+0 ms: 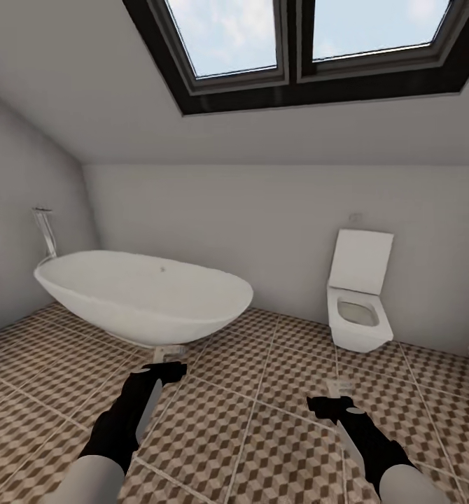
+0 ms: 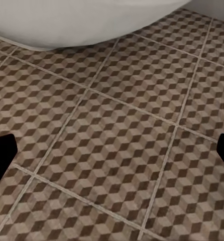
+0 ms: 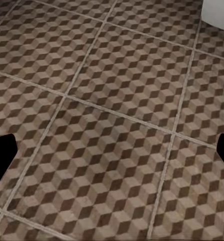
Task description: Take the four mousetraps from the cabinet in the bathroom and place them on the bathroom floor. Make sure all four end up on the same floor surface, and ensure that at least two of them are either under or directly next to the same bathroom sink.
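Observation:
The bathroom floor [image 1: 262,427], tiled in a brown, beige and white cube pattern, spreads out ahead of me. My left gripper [image 1: 166,369] hangs low over it just in front of the bathtub. Its dark fingertips [image 2: 1,158] stand far apart and hold nothing, so it is open. Over bare tiles to the right, my right gripper [image 1: 327,406] is open too, with its fingertips [image 3: 1,158] wide apart and empty. The mousetraps, the cabinet and the sink are out of view.
A white freestanding bathtub [image 1: 143,294] stands at the left with a chrome tap [image 1: 45,231] behind it. A white toilet [image 1: 359,308] with its lid up sits against the back wall at the right. A sloped ceiling with a skylight [image 1: 297,42] is overhead.

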Robot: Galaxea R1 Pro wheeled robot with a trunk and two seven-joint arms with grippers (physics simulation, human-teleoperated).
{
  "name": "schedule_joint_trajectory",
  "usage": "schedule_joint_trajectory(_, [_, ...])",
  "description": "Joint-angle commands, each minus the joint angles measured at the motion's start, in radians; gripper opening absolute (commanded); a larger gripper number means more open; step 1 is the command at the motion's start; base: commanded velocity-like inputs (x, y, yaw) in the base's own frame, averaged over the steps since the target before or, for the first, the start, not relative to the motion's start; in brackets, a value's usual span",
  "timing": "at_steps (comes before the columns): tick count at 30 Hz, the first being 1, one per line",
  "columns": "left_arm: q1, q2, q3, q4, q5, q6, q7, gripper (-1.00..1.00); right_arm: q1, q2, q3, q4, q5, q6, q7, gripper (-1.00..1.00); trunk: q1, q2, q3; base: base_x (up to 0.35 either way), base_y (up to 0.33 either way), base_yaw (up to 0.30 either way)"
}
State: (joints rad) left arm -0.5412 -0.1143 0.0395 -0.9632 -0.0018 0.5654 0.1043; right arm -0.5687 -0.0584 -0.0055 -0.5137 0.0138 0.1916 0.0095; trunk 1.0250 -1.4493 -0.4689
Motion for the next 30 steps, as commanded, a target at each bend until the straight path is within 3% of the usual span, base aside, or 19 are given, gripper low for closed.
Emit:
schedule_joint_trajectory(1, [0.000, -0.001, 0.002, -0.002, 0.000, 0.005, 0.002, 1.00, 0.000, 0.000, -0.001, -0.002, 0.002, 0.006, 0.001, 1.00, 0.000, -0.001, -0.001, 0.000, 0.000, -0.285])
schedule_joint_trajectory(14, [0.000, -0.001, 0.002, 0.001, 0.000, 0.002, 0.002, 1.00, 0.000, 0.000, -0.001, -0.002, 0.002, 0.006, 0.001, 1.00, 0.000, -0.001, -0.001, 0.000, 0.000, -0.285])
schedule_joint_trajectory(30, [0.000, -0.001, 0.002, 0.001, -0.001, 0.002, 0.002, 1.00, 0.000, 0.000, -0.001, -0.002, 0.002, 0.006, 0.001, 1.00, -0.061, 0.111, 0.049, 0.000, 0.000, -0.285])
